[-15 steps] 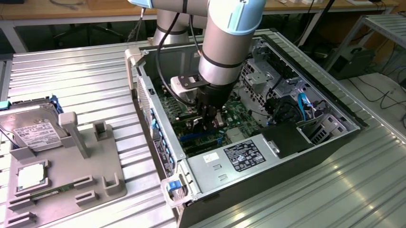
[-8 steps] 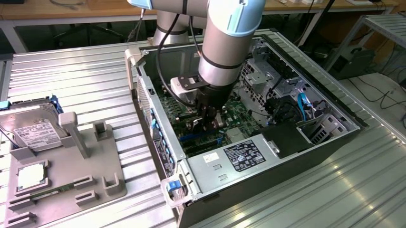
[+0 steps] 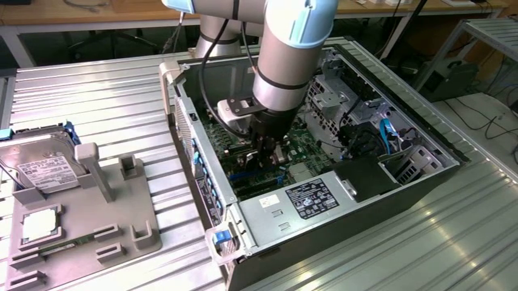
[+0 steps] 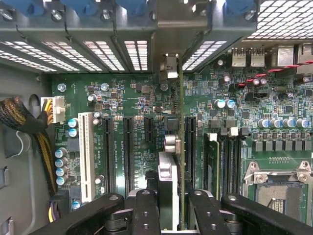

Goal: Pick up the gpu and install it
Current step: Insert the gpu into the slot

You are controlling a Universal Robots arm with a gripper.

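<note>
GPU held edge-on inside the computer case.

Exterior view: the gripper [image 3: 270,159] reaches into the open case [image 3: 421,130], above the motherboard [image 3: 312,145].
Wrist view: fingers [image 4: 146,210] clamp the gpu [image 4: 168,196], standing upright over a motherboard slot [image 4: 190,142].

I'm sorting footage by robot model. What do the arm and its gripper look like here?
The arm is a thick round tube in silver-grey metal, with pale blue caps at its joints. A black cable runs down beside it. A pale grey box sits at the wrist above the black gripper. In the wrist view, the gripper's fingers are matte black links with round pivot bolts.
</note>
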